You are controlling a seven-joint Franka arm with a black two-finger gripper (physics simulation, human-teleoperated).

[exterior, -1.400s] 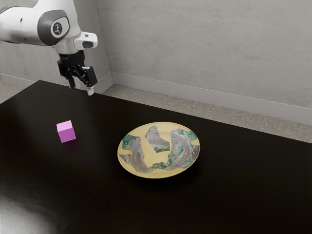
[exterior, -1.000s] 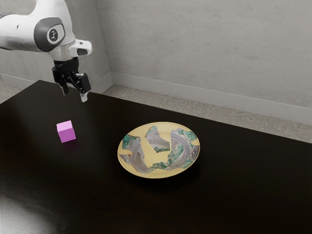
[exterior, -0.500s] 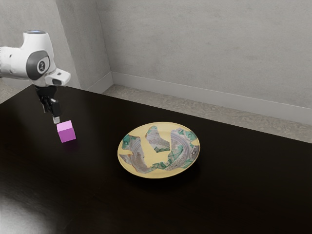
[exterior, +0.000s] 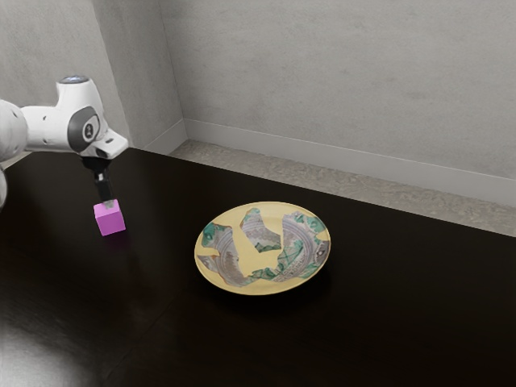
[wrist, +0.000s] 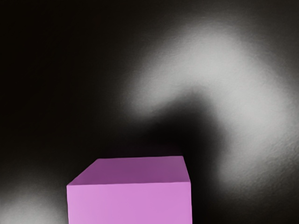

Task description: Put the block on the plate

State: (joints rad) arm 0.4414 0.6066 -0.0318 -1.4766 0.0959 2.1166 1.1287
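Low over the table, my gripper (exterior: 106,200) is at the top of the pink-purple block (exterior: 111,223), overlapping its upper edge in the exterior view. It is seen nearly edge-on there, so whether it grips the block cannot be told. The block rests upright on the dark table. Seen from the wrist, the block (wrist: 131,203) is large and close under my hand, at the lower edge. A round plate (exterior: 260,262), yellow with green and grey patterned patches, lies on the table in the exterior view's middle, apart from the block.
The dark table (exterior: 403,314) extends around the block and plate. Beyond its far edge are a carpeted floor (exterior: 322,189) and a grey wall (exterior: 339,81). A bright reflection lies on the tabletop (wrist: 224,60) in the wrist view.
My gripper has come down from high above the table to the block, swinging to the exterior view's left and slightly back, and has turned edge-on. Block and plate have stayed put.
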